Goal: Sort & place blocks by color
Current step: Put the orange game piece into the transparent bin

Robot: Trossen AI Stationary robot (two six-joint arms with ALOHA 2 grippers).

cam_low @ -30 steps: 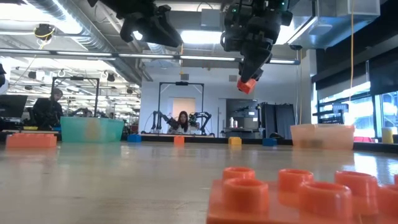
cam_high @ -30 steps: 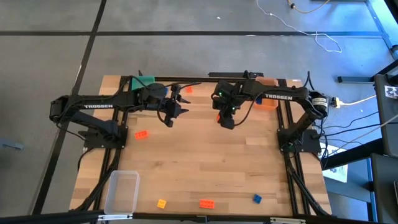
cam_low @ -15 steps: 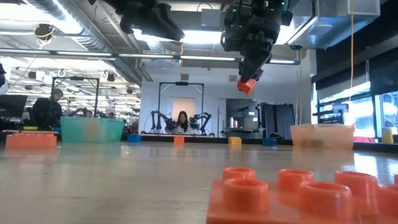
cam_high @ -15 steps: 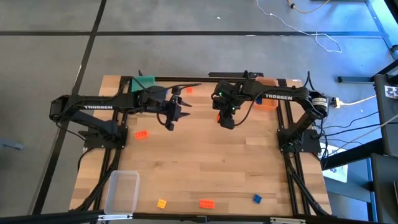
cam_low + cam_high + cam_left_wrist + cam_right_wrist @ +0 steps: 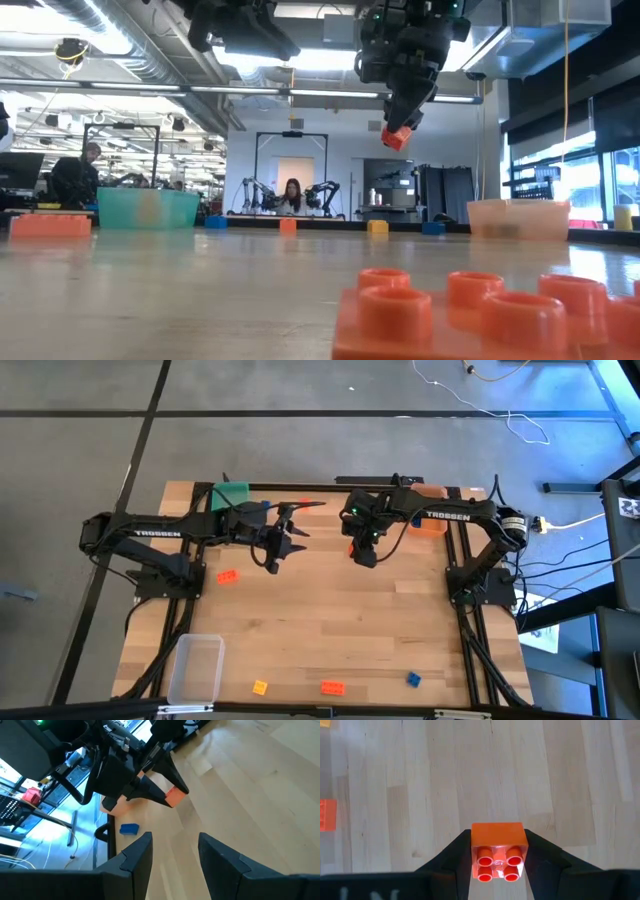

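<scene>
on the wooden table (image 5: 330, 630) show eight loose blocks: three orange, at nine o'clock (image 5: 228, 575), twelve (image 5: 305, 503) and six (image 5: 332, 686); two yellow blocks (image 5: 260, 686), at seven and one; three blue blocks (image 5: 413, 679), at five, eleven and two; plus one orange block (image 5: 498, 851) held aloft. three bins: green bin (image 5: 232, 493), orange bin (image 5: 430, 522), clear bin (image 5: 196, 666).

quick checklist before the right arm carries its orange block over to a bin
1. Right pincer shut on the orange block: ok.
2. Block lifted clear of the table: ok, it hangs high in the low view.
3. Left pincer empty with jaws apart: ok.
4. Left arm close by over the table's far half: not ok, watch the gap.
5. Orange bin reachable: ok, it sits close by the right arm.
</scene>
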